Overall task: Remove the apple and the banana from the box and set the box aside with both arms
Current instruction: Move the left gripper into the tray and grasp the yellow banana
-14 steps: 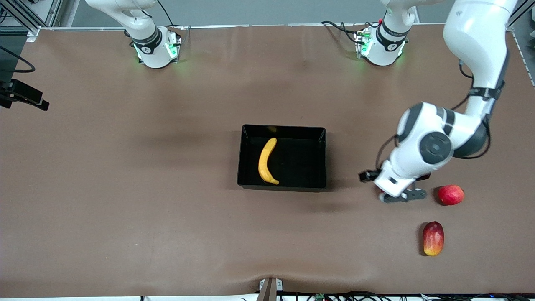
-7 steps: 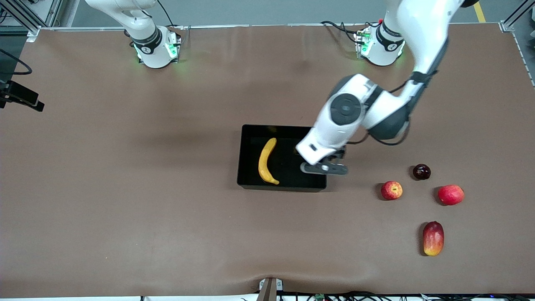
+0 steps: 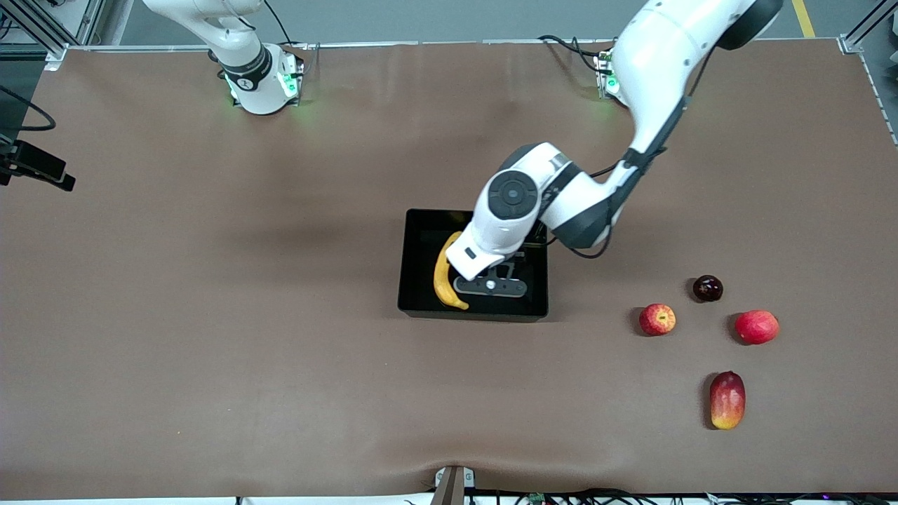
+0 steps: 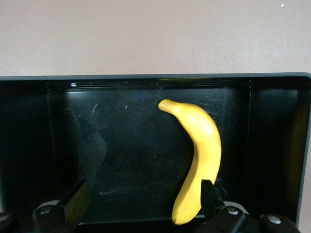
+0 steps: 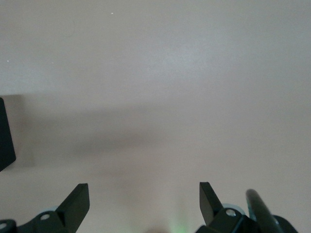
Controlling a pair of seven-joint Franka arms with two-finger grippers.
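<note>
The black box [image 3: 414, 261] sits mid-table with the yellow banana [image 3: 441, 279] lying in it. My left gripper [image 3: 491, 286] hangs over the box beside the banana, fingers open and holding nothing. In the left wrist view the banana [image 4: 201, 155] lies on the box floor [image 4: 136, 145], close to one finger of the left gripper [image 4: 144, 187]. The small apple [image 3: 657, 319] rests on the table toward the left arm's end. My right gripper [image 5: 144, 189] is open over bare table and waits, at the left edge of the front view.
Near the apple lie a dark round fruit [image 3: 707, 288], a plain red fruit [image 3: 756, 327] and a red-and-yellow mango [image 3: 727, 400]. My right gripper [image 3: 35, 168] juts in at the right arm's end of the table.
My left arm swung from over the apple to over the box, empty and open. The apple and the dark fruit came into sight, still on the table.
</note>
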